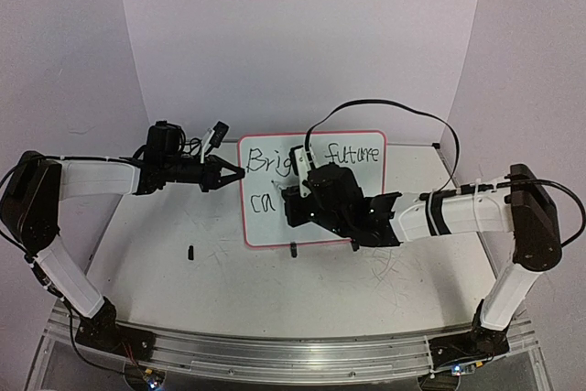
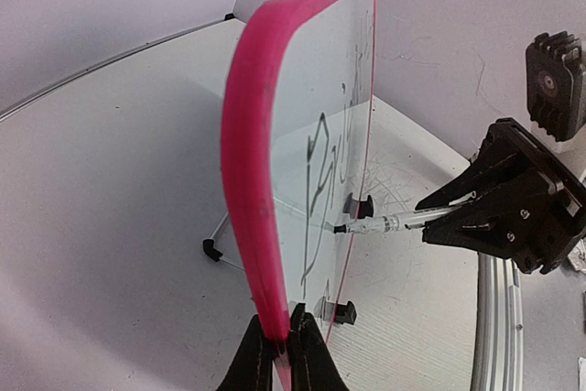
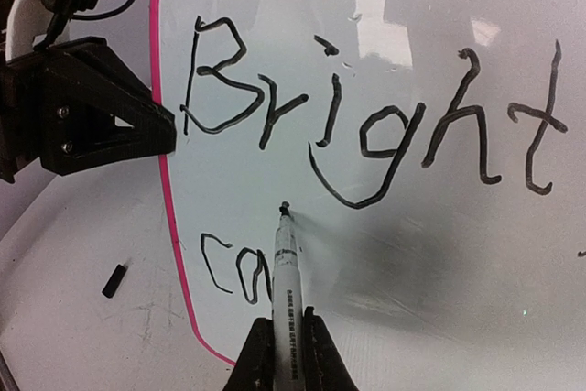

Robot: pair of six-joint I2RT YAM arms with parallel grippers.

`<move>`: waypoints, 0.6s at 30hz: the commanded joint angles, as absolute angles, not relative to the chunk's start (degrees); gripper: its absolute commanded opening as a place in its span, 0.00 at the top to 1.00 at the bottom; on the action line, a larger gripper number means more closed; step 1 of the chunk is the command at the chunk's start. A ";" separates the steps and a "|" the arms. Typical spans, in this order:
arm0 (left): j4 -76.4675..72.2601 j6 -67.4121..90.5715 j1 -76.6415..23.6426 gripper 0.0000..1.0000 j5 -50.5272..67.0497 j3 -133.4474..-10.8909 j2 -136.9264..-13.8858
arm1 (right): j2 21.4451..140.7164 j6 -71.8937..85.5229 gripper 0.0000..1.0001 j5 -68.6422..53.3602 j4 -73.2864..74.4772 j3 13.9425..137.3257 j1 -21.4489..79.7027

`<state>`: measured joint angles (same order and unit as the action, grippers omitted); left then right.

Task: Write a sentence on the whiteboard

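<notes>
While the one whiteboard (image 1: 265,226) stood upright, long axis left-right, the left gripper (image 2: 282,341) pinched its edge; the right gripper (image 3: 286,345) clamped one marker (image 3: 285,263), pointing at it.

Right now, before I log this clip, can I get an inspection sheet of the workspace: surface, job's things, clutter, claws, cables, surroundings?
Surface: white table, with faint dark scribble marks in front of the board.
Job's things: whiteboard stands upright; sentence reads "Bright future", with "ca" begun below; marker has its tip at the board, just right of "ca".
Clutter: one small black piece lies loose on the table, left of the board.
Claws: left claw shut on the board's left frame edge; right claw shut on the marker.
Cables: black cable arcs from the right wrist past the board's top right corner.
Surroundings: plain pale backdrop; metal rail along the table's front edge.
</notes>
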<state>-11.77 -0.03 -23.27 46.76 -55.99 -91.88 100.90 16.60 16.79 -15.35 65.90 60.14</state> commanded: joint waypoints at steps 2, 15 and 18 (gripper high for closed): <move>-15.29 -3.08 -22.94 1.00 44.75 -57.44 -89.08 | 101.03 18.03 1.00 17.16 -13.89 64.74 59.90; -15.26 -3.08 -22.95 1.00 44.88 -57.45 -89.17 | 100.74 21.26 1.00 15.71 -12.79 60.76 61.28; -15.29 -3.08 -22.99 1.00 44.93 -57.46 -89.16 | 100.48 21.75 1.00 15.71 -12.56 60.17 61.52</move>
<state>-11.77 -0.03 -23.27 46.81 -55.99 -91.88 100.90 20.08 15.18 -13.45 61.17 61.24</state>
